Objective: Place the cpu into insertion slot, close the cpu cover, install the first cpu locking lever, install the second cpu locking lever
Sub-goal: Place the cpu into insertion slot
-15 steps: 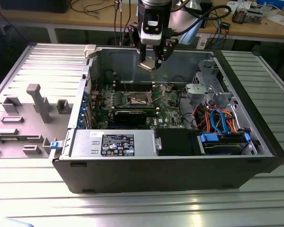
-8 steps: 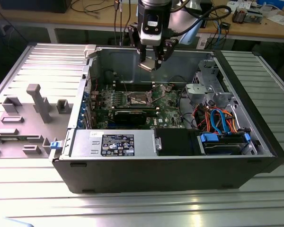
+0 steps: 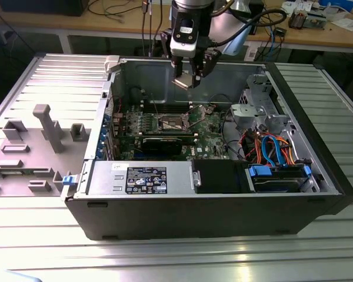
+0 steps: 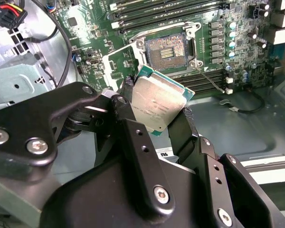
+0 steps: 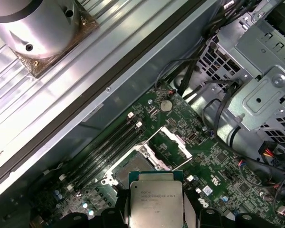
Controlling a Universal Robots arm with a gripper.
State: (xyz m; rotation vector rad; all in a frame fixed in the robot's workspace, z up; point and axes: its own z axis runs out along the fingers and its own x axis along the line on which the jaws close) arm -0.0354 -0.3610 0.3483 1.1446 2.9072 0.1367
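Note:
My gripper (image 3: 187, 77) hangs inside the open computer case, above the motherboard (image 3: 209, 126), shut on the cpu (image 3: 184, 82). In the second wrist view the cpu (image 4: 156, 104) is a silver-topped square chip with a green edge, pinched between two black fingers (image 4: 128, 88). The insertion slot (image 4: 167, 50) lies bare beyond it, its dark pin field exposed. The cpu cover (image 4: 115, 61) stands swung open beside the slot. A thin wire lever (image 4: 210, 77) sticks out from the slot's other side. In the first wrist view the cpu (image 5: 156, 202) sits just in front of the insertion slot (image 5: 130, 166) and the raised cpu cover (image 5: 170, 145).
Memory slots (image 4: 166, 12) run along one side of the socket. A metal drive cage (image 3: 256, 111) with orange and blue cables (image 3: 270, 147) fills the exterior view's right. A black graphics card (image 3: 165, 144) and the power supply (image 3: 144, 179) lie nearer. A grey fixture plate (image 3: 35, 141) sits outside on the exterior view's left.

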